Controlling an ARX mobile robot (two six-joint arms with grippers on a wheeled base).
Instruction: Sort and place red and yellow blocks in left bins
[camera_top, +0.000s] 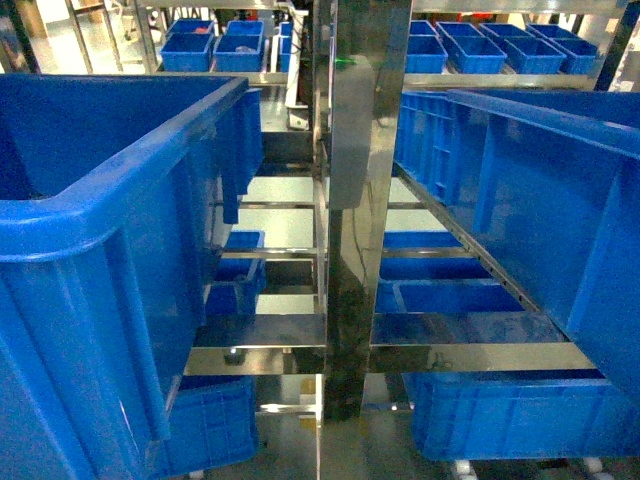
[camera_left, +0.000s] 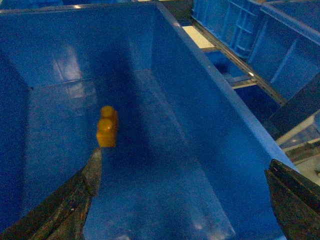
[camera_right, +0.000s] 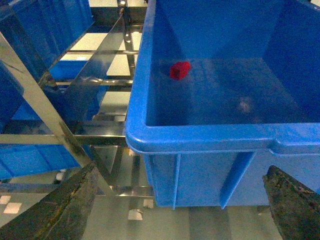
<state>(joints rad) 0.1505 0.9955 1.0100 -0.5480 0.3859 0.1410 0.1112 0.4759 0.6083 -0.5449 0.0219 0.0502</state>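
Observation:
The yellow block (camera_left: 107, 126), a two-stud brick, lies on the floor of a deep blue bin (camera_left: 210, 100), the big one at the left of the head view (camera_top: 110, 220). My left gripper (camera_left: 182, 200) hangs open above that bin's inside, holding nothing; the block lies just beyond its left finger (camera_left: 75, 200). The red block (camera_right: 179, 70) rests on the floor of another blue bin (camera_right: 200, 135), near its far left corner. My right gripper (camera_right: 180, 200) is open and empty, in front of and below that bin's near rim. Neither gripper shows in the head view.
A shiny steel post (camera_top: 350, 200) and rack rails (camera_top: 400, 355) stand between the left bin and a blue bin on the right (camera_top: 540, 200). More blue bins sit on lower shelves (camera_top: 450, 295) and at the back (camera_top: 215, 45). Steel struts (camera_right: 75, 135) run left of the red block's bin.

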